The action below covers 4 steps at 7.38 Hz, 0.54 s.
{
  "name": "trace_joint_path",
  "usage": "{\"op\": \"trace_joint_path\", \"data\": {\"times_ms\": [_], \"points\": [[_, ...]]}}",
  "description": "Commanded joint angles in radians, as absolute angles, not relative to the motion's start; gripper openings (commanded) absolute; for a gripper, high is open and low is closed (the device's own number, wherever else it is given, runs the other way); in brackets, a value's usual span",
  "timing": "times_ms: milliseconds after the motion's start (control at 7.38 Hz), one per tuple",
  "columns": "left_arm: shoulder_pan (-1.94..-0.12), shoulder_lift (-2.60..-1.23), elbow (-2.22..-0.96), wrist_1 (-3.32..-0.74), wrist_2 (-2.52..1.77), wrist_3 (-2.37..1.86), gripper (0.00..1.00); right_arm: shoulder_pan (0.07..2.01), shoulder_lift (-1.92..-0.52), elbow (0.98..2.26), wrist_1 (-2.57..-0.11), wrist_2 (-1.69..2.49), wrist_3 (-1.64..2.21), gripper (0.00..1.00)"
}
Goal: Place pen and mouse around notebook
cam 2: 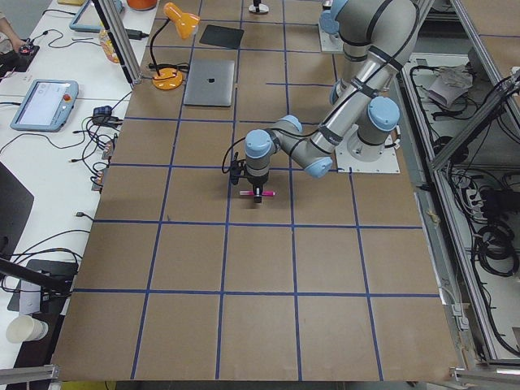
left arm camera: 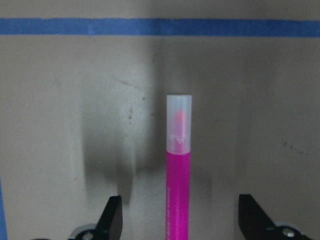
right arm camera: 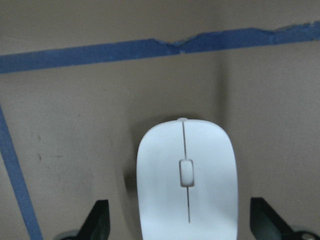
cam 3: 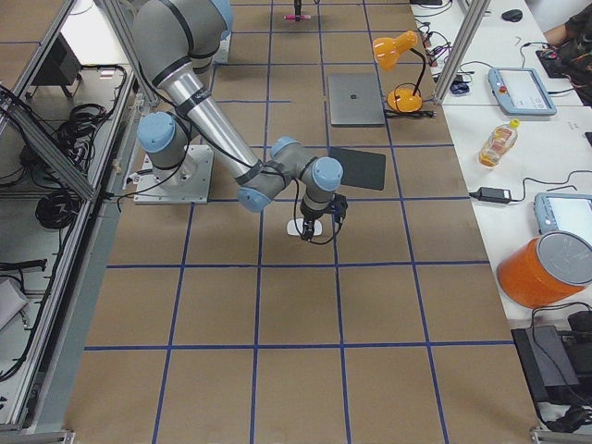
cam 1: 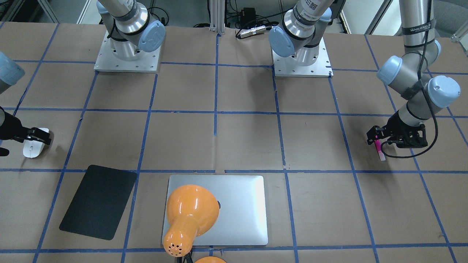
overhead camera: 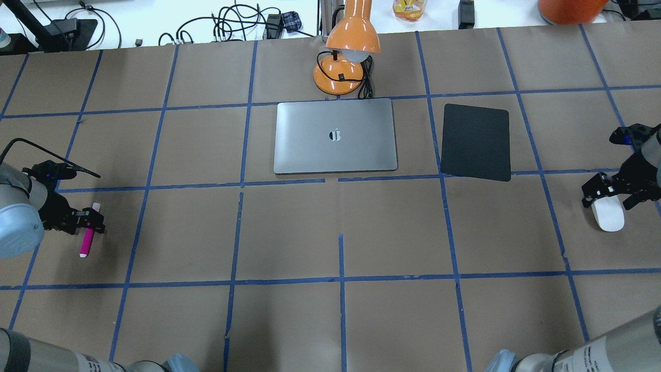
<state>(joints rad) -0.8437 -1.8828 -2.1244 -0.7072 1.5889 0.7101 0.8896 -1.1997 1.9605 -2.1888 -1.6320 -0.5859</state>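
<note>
Both claws are released. The left gripper (left arm camera: pixel 181 217) straddles the pen (left arm camera: pixel 178 165) at the overhead view's far left, and the right gripper (right arm camera: pixel 182 220) straddles the mouse (right arm camera: pixel 186 180) at far right. Both are well apart from the notebook (overhead camera: pixel 335 135) at upper centre. An off-centre squeeze could roll the slim pen or squirt the glossy mouse free.
</note>
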Motion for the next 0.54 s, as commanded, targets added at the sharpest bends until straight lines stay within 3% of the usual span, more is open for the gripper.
{"op": "trace_joint_path", "data": {"times_ms": [0, 136, 407], "points": [[-0.825, -1.887, -2.126, -0.703, 1.586, 0.707, 0.0, 0.888, -1.172, 1.947, -2.194, -1.634, -0.587, 1.0], [-0.824, -1.888, -2.129, -0.706, 1.585, 0.704, 0.0, 0.89, -1.178, 1.947, -2.194, -1.632, -0.584, 0.95], [-0.834, -1.852, -2.126, -0.768, 1.565, 0.684, 0.0, 0.888, -1.175, 1.945, -2.2, -1.634, -0.586, 0.58]]}}
